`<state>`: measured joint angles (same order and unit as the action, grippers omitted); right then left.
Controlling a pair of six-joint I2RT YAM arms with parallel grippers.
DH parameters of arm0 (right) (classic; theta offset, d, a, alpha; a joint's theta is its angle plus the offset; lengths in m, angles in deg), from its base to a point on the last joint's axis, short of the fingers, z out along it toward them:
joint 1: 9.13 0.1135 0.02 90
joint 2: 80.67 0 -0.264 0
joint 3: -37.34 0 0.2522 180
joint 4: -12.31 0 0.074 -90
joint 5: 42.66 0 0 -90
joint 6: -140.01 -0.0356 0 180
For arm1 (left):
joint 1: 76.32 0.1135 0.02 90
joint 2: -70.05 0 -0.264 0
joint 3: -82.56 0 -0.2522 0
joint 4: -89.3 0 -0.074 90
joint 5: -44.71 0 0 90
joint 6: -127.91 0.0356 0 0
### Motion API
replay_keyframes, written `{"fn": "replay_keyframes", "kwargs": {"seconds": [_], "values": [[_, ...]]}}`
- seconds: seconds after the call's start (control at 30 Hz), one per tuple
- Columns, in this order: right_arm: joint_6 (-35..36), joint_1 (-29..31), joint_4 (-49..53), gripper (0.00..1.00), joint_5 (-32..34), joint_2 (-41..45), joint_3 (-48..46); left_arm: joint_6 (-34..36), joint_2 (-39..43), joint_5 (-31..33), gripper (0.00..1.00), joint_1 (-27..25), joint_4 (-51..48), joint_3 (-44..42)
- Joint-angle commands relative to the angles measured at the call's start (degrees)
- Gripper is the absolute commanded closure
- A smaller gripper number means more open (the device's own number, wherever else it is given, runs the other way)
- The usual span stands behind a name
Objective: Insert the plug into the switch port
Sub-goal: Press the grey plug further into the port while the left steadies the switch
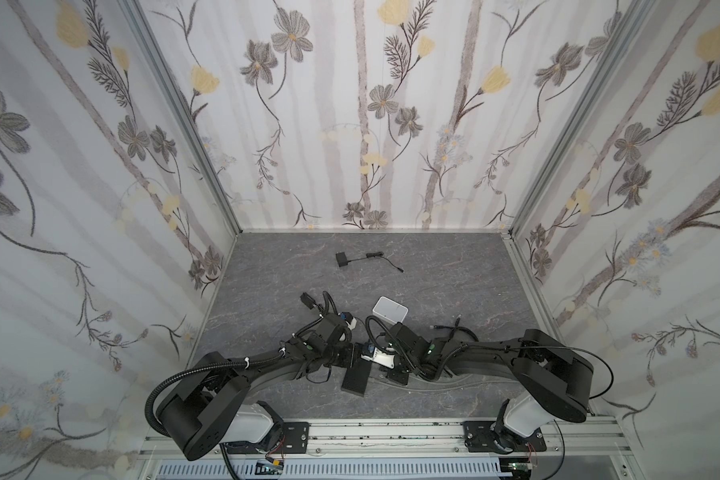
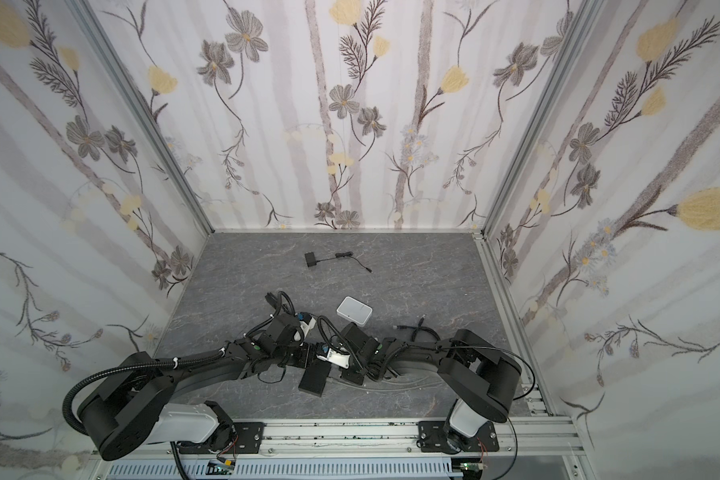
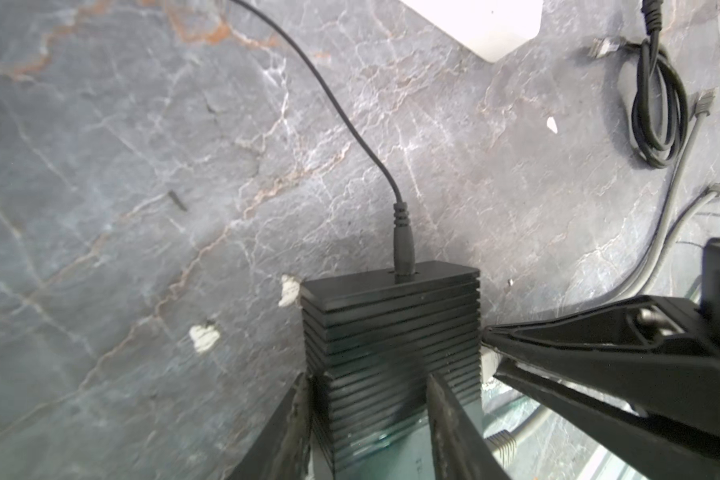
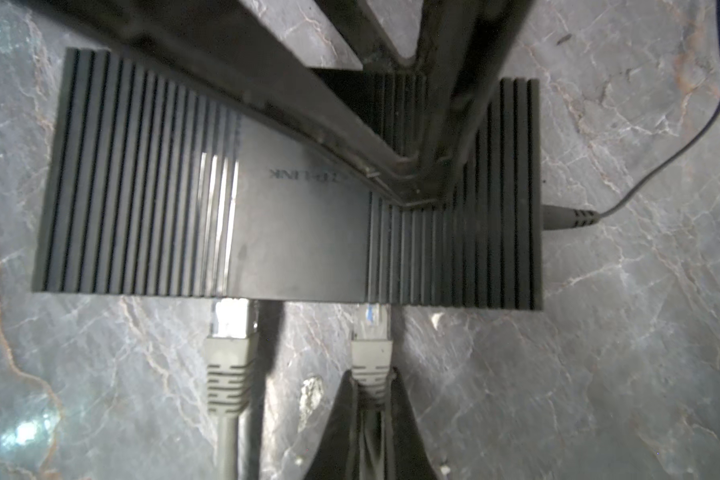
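Black ribbed switch (image 4: 300,232), flat on the grey marbled surface (image 4: 599,374), lettering TP-LINK (image 4: 308,176) on its smooth middle band. Left gripper (image 3: 368,380) clamped across its ribbed end, beside the socket holding the black power lead (image 3: 404,249). Right gripper (image 4: 371,382) closed on the boot of a grey plug (image 4: 371,353). The plug's long axis runs in line with that gripper and square to the side face. Switch port (image 4: 371,301) straight ahead of its fingertips, the clear tip at or inside it; whether it is latched cannot be told. Second plug (image 4: 229,332) already in the neighbouring port. White box (image 1: 390,309) well apart, unlabelled.
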<state>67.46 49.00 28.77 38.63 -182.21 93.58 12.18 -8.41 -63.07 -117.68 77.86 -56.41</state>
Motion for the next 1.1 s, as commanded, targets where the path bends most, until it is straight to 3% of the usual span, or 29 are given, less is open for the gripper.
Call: {"fn": "replay_keyframes", "kwargs": {"seconds": [0.0,0.23,0.4,0.63,0.83,0.93,1.07], "values": [[1.7,-0.1,-23.6,1.00,-5.7,-0.8,3.6,-0.5,-2.5,-12.5,0.58,-2.0,4.0,-0.5],[2.1,-0.1,-23.4,1.00,-5.2,0.0,7.6,-0.3,-3.2,-12.4,0.59,-3.0,3.6,-1.3],[-1.3,-0.9,-29.7,1.00,-3.5,1.6,6.0,0.1,-1.4,-10.1,0.62,-3.0,0.0,-2.2],[-4.2,-0.9,-28.9,1.00,-4.4,-2.8,6.8,-0.3,-4.0,-7.8,0.65,-3.3,-6.3,-0.6],[-4.0,-1.8,-27.5,1.00,-2.4,2.6,6.2,-1.2,-5.3,-5.4,0.64,-3.6,-8.3,0.3],[-4.7,-3.3,-27.7,1.00,-3.4,4.4,5.7,-1.3,-6.1,-5.0,0.64,-3.7,-8.6,0.7],[-4.7,-3.8,-27.7,1.00,-6.3,0.3,6.0,-1.2,-6.6,-5.1,0.65,-3.8,-8.4,0.8]]}}
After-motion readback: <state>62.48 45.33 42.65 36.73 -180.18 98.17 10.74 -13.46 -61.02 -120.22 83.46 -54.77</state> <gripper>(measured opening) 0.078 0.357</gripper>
